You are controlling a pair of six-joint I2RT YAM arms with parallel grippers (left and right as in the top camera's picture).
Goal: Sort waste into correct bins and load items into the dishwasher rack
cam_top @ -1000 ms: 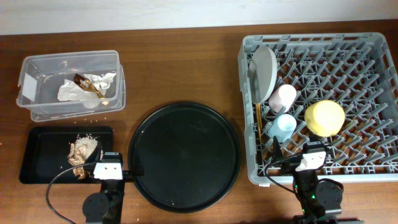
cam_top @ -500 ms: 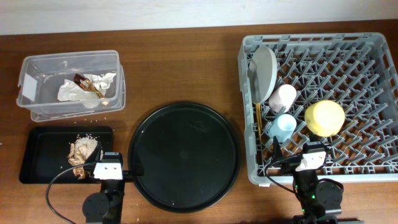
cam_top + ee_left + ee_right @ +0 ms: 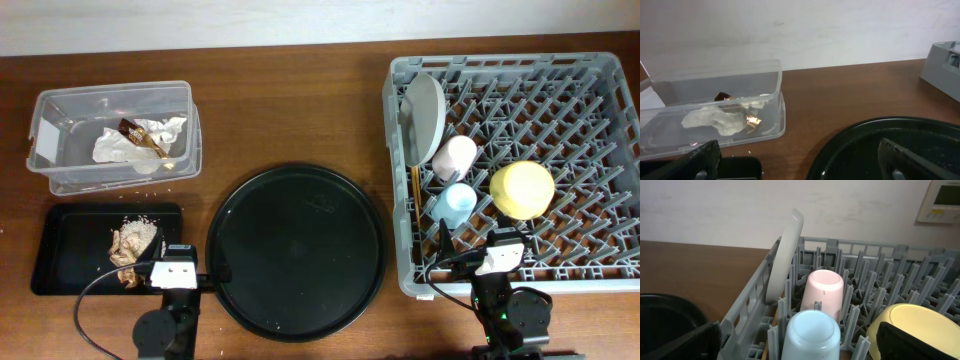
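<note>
Dishwasher rack (image 3: 392, 230), the grey lattice crate on the right of the counter (image 3: 290, 110), carries every dish. The pale grey plate (image 3: 424, 115) stands on edge by the left wall, and the yellow bowl (image 3: 522, 189) lies mouth-down among the pegs. The pink cup (image 3: 457, 156) and light-blue cup (image 3: 455, 203) sit inverted near it, and the chopsticks (image 3: 414, 200) lie low by the left wall. The round black tray (image 3: 295, 250) sits beside the rack. At far left the clear tub (image 3: 110, 92) holds the crumpled napkins (image 3: 125, 148) and brown wrapper (image 3: 133, 129). The shallow black tray (image 3: 70, 255) below it holds the food scraps (image 3: 132, 243). Sorting and loading look finished.

Should anything need reseating, the plate is stiff, smooth and probably breakable, best pinched at its upper rim. The cups look light and slick, best taken across the wall. The napkins are soft and the scraps crumble.

The left hand (image 3: 800, 162) is spread wide over the round tray's edge, holding nothing. The right hand (image 3: 800, 345) is equally wide and empty at the rack's near wall.
</note>
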